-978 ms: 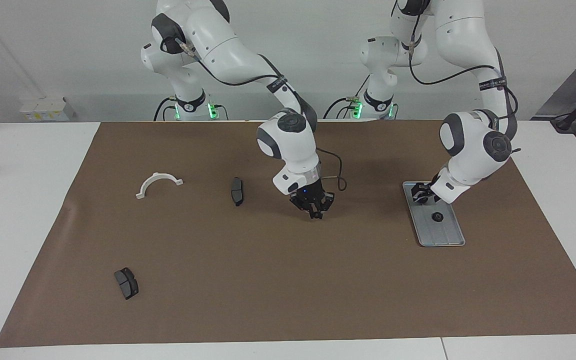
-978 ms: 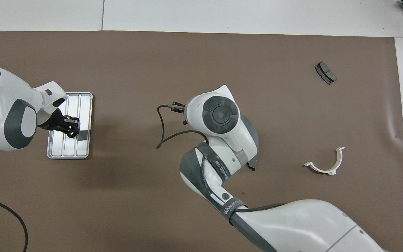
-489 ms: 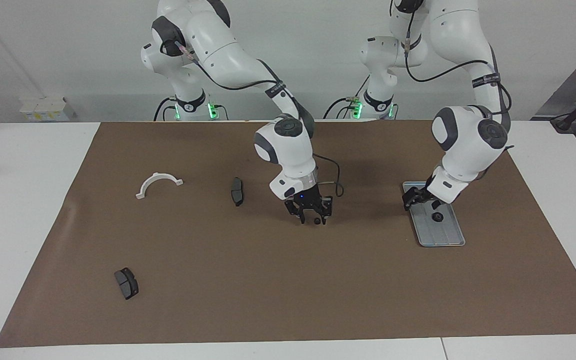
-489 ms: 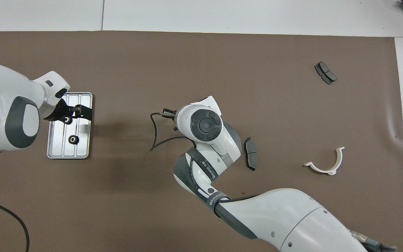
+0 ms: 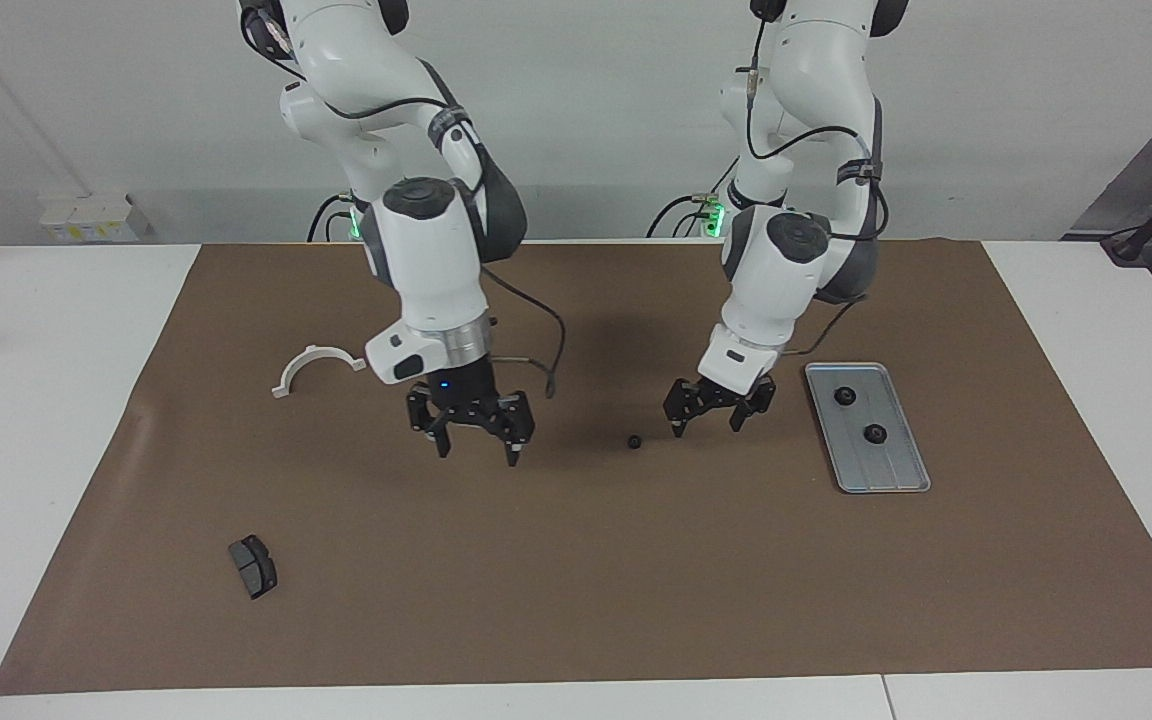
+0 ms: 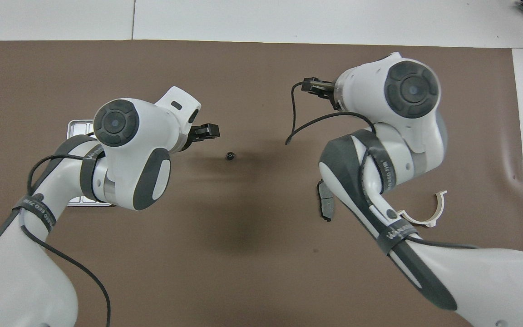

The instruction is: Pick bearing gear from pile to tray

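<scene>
A tiny black gear (image 5: 635,441) lies loose on the brown mat at mid-table; it also shows in the overhead view (image 6: 229,156). My left gripper (image 5: 706,420) is open and empty, low over the mat between that gear and the tray (image 5: 891,470). The silver tray holds two black gears (image 5: 844,397) (image 5: 874,433). My right gripper (image 5: 476,448) is open and empty, over the mat toward the right arm's end. In the overhead view the left arm covers most of the tray (image 6: 76,125).
A white half-ring bracket (image 5: 316,365) lies beside the right gripper, toward the right arm's end. One dark brake pad (image 5: 253,565) lies farther from the robots. Another brake pad (image 6: 325,206) shows under the right arm in the overhead view.
The right gripper opened, left a gear at mid-table, rose and swung toward its own end. The left gripper left a second gear in the tray and moved toward the loose gear.
</scene>
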`<move>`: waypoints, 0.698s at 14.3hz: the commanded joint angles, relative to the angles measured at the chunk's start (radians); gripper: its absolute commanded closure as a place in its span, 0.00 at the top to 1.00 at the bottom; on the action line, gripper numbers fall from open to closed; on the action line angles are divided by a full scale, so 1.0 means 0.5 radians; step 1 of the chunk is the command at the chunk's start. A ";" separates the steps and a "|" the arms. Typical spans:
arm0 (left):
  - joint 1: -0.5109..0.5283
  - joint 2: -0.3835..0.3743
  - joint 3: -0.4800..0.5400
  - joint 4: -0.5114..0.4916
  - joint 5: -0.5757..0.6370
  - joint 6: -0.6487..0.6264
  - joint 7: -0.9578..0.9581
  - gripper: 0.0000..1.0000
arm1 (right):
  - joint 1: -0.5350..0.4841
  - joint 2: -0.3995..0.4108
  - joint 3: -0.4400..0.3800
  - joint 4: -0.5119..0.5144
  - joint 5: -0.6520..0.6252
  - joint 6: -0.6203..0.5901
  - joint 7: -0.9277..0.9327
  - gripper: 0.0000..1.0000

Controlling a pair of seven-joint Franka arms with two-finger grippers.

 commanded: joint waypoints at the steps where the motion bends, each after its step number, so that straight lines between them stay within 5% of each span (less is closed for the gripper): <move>1: -0.150 0.232 0.044 0.255 0.110 -0.050 -0.107 1.00 | -0.168 -0.147 0.030 -0.069 -0.039 -0.142 -0.229 1.00; 6: -0.252 0.334 0.038 0.243 0.190 0.063 -0.126 1.00 | -0.309 -0.445 0.033 -0.063 -0.002 -0.544 -0.322 1.00; 10: -0.252 0.328 0.035 0.127 0.226 0.106 -0.108 0.82 | -0.389 -0.602 0.033 -0.048 0.016 -0.814 -0.328 1.00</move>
